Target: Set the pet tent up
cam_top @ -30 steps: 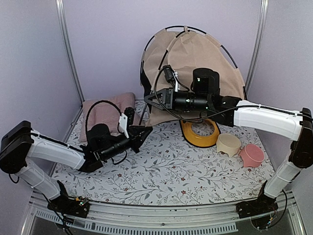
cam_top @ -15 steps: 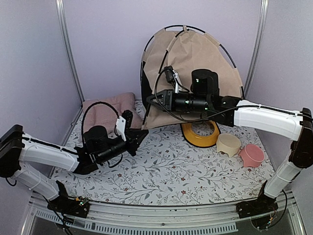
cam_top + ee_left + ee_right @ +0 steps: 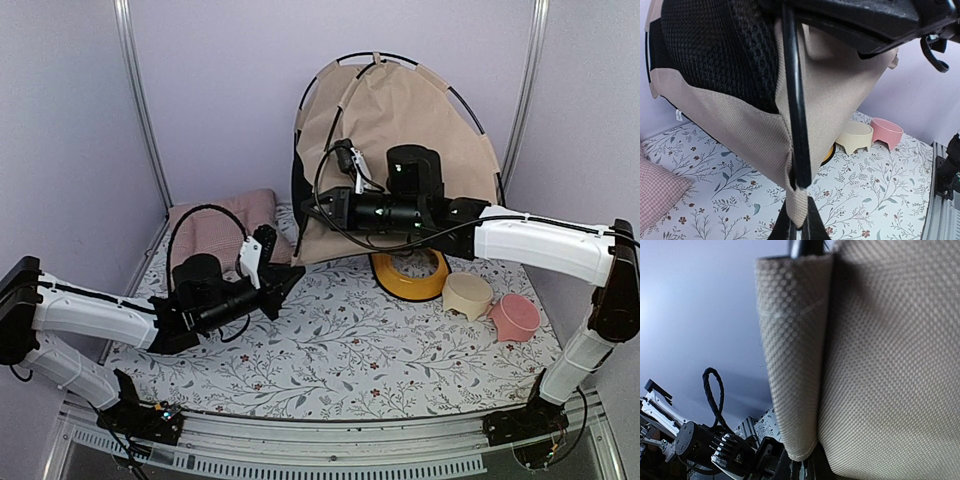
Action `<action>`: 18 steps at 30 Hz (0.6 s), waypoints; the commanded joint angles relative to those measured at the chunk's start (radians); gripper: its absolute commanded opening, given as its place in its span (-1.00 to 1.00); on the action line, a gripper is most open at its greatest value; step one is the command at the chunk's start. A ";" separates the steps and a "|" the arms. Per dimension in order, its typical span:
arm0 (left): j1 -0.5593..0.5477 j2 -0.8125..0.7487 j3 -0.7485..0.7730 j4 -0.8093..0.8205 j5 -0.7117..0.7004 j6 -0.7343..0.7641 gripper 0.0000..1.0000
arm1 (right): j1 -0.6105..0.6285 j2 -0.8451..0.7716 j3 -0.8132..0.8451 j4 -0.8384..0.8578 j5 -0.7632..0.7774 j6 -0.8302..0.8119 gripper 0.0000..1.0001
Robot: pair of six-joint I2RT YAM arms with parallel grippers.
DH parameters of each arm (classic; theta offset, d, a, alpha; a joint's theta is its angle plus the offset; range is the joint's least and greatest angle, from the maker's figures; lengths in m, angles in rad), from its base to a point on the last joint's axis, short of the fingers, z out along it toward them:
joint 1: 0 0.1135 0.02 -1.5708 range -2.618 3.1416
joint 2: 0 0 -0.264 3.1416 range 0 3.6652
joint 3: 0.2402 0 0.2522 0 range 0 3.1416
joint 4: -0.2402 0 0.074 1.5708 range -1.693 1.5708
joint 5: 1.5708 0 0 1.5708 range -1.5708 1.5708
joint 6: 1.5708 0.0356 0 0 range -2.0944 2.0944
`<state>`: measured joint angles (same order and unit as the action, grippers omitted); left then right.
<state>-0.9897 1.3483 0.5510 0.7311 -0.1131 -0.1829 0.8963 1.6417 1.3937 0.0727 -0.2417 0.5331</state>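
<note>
Top external view: the pet tent (image 3: 400,110) stands upright at the desk's (image 3: 330,350) rear, long axis vertical, dome peak up. The right arm (image 3: 540,245) hides its lower middle. The left pincer (image 3: 288,275) is clamped on its bottom corner. The right pincer (image 3: 308,207) sits at its left edge, grip unreadable.

Soft, even light fills the overhead view, leaving only faint shadows on the floral mat (image 3: 330,340). In the left wrist view the near black pole (image 3: 794,100) looks slightly soft. In the right wrist view the pet tent (image 3: 880,365) weave is sharp and the background hazy.
</note>
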 commanded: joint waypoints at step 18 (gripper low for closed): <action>-0.049 -0.003 0.023 -0.040 -0.011 0.041 -1.00 | -0.033 -0.010 0.002 0.023 0.173 0.010 -1.00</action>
<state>-1.0046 1.3479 0.5583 0.7105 -0.1379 -0.1608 0.8986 1.6432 1.3937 0.0715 -0.2131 0.5343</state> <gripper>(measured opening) 0.027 0.058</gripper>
